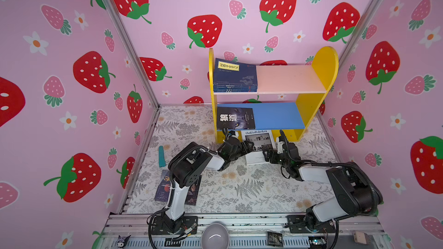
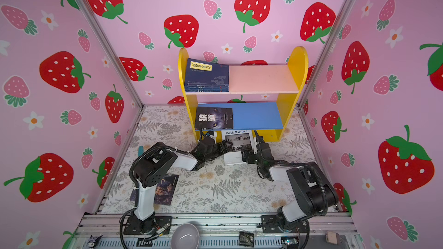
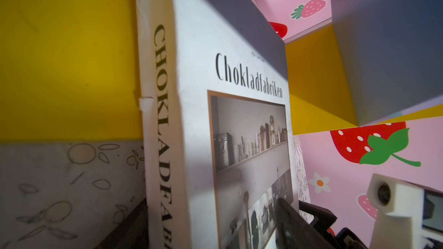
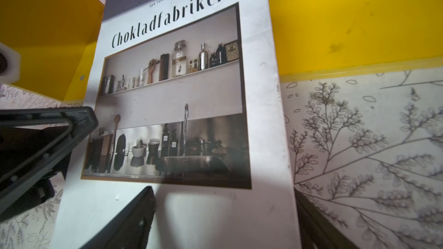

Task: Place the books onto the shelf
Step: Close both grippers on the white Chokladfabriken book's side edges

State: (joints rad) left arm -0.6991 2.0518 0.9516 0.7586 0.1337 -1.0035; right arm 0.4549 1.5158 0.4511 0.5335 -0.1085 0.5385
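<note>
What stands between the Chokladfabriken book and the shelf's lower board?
Only the blue lower board itself: the Chokladfabriken book is tilted up with its top end under it, so it likely needs pulling back first. The wolf book fills the board's left part.

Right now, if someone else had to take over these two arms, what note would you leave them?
Left gripper: jaws spread around the spine edge of the white Chokladfabriken book; grip uncertain.
Right gripper: jaws around its opposite edge; grip uncertain.
That book is tilted up before the shelf.
Done: navy books stacked on the pink upper board, wolf-eye book on the blue lower board.
To do: shelve the white book, then the dark portrait book by the left arm.
</note>
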